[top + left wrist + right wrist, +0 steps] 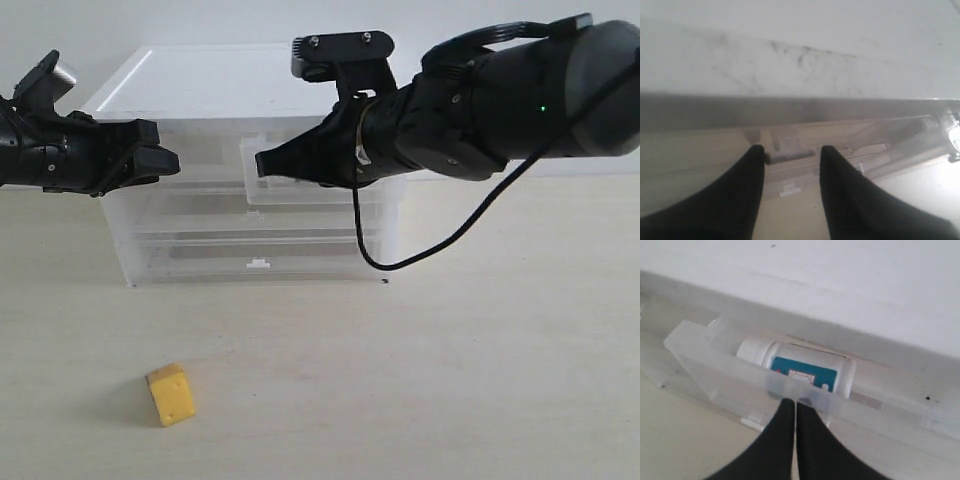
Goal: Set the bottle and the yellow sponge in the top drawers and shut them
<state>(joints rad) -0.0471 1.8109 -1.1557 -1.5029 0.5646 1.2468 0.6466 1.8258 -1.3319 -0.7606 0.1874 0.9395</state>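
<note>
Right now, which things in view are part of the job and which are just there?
Job: bottle in the pulled-out right top drawer; yellow sponge on the table; left top drawer.
Just there: wide lower drawers; black cable.

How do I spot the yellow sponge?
Find the clear plastic drawer cabinet standing on the pale table. In front of it, toward its left end, a small yellow block-shaped sponge lies alone on the tabletop. It is the only yellow thing there, dotted with tiny holes.
</note>
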